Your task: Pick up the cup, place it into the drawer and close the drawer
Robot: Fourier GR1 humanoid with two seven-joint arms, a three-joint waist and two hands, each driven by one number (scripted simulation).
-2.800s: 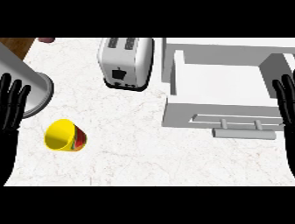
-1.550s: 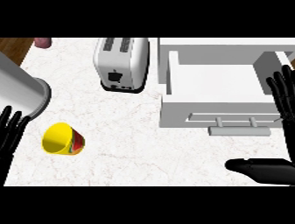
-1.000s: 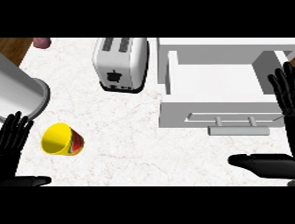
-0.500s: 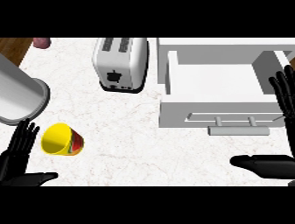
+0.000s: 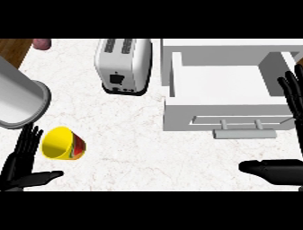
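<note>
Standing upright: cup [image 5: 62, 143] mouth up, base down.

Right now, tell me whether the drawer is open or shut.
Open. The drawer stands pulled out toward the robot, handle nearest, and its bare white inside shows from above.

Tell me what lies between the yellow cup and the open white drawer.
In the head view, only bare marbled counter separates the yellow cup from the open white drawer; the silver toaster stands farther back, off that stretch.
</note>
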